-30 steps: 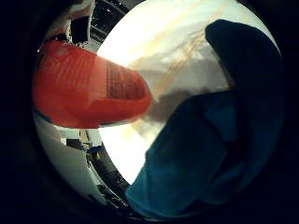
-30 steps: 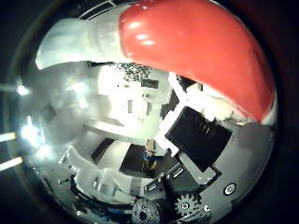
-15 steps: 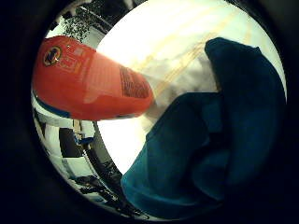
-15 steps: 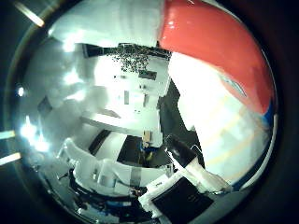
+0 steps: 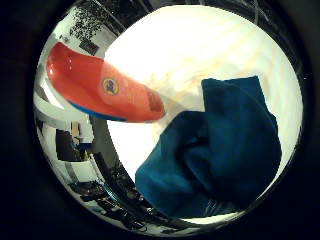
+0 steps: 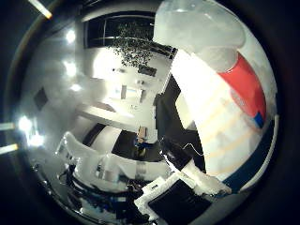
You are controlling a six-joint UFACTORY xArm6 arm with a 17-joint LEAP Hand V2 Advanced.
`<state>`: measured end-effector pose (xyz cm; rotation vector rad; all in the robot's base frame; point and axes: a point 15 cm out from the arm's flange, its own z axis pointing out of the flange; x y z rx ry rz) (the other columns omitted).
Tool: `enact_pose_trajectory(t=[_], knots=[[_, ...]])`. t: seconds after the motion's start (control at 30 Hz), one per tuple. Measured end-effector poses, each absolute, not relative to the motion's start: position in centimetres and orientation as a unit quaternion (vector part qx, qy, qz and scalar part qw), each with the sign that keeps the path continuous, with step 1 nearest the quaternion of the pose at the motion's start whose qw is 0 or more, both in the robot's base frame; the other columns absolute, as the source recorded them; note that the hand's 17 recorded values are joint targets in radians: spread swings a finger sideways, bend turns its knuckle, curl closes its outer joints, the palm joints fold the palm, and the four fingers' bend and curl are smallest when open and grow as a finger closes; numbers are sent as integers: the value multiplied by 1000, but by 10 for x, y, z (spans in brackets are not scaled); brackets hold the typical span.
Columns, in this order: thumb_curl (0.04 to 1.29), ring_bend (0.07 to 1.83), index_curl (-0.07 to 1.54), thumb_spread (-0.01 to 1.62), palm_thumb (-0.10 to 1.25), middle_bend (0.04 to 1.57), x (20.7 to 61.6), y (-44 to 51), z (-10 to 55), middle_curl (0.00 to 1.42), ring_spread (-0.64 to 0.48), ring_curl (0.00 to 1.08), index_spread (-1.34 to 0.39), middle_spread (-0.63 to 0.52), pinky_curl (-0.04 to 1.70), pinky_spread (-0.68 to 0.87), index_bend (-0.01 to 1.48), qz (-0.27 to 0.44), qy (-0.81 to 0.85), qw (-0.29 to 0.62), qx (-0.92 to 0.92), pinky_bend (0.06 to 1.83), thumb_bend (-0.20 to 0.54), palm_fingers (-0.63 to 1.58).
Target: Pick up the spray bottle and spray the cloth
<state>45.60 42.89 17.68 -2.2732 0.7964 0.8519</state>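
Spray bottle (image 5: 102, 92): orange-red body with a round emblem, a printed label and a blue band along one edge; a little way off from the palm, lying across the little finger side view, standing on the table with its end just beside the cloth's edge
Bottle head (image 6: 201, 28): whitish, translucent, large in the thumb side view, joined to the red body
Cloth (image 5: 220, 155): dark teal, crumpled into folds, lying on the table, near the bottle but whether touching it cannot be told
Table (image 5: 200, 50): pale wood surface with faint lighter stripes, brightly lit; carries the cloth
Hand (image 6: 173, 197): white and black parts show at the edge of the thumb side view; the bottle stands clear of the palm, not held
Surroundings: room with bright ceiling lights (image 6: 70, 37), white furniture and a dark hanging plant (image 6: 133, 47) far behind
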Motion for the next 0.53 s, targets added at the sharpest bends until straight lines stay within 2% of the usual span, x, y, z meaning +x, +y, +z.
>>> enact_pose_trajectory(t=[0.53], knots=[[314,384,273,1034,604,211,450,322,225,346,204,251,-239,144,327,420,154,269,341,290,-853,401,-24,78]])
